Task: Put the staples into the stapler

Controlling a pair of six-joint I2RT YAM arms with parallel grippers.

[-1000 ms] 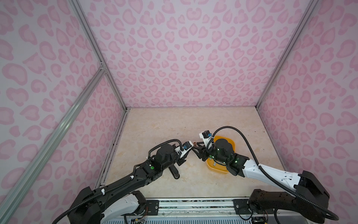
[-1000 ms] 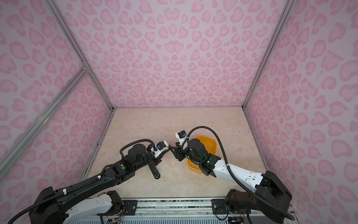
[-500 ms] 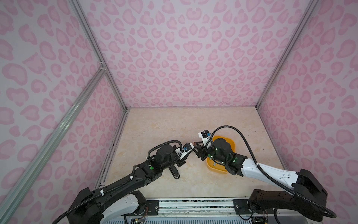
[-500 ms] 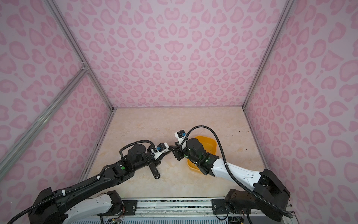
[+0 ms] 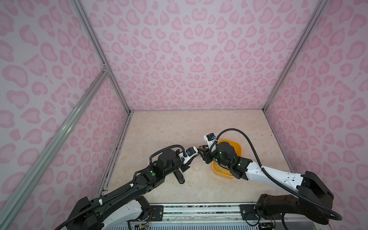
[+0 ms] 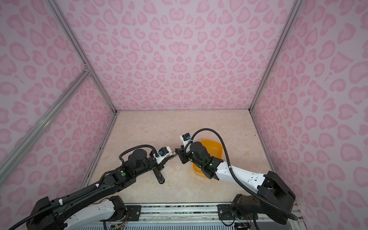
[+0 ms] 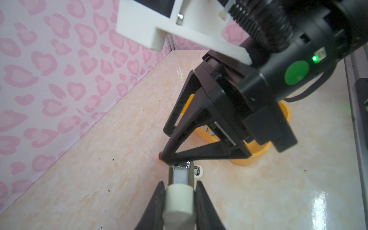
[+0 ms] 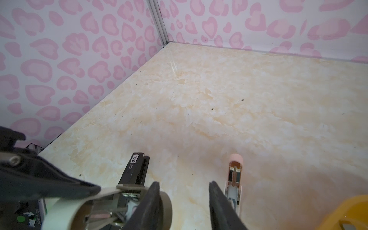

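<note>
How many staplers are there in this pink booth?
3. A cream-white stapler is clamped in the left gripper; a black stapler lies on the beige marbled table near it; a pink-tipped stapler lies near the yellow plastic bowl. Others may hide under the arms.

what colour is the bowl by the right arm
Orange-yellow. The bowl shows best in a top view.

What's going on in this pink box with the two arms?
Two robot arms are loading a white stapler. The left gripper is clamped on it, its metal front pointing at the right gripper, whose jaws stand apart and empty close by. A black stapler and a pink stapler lie on the table; a grey staple strip sits in the yellow bowl.
</note>
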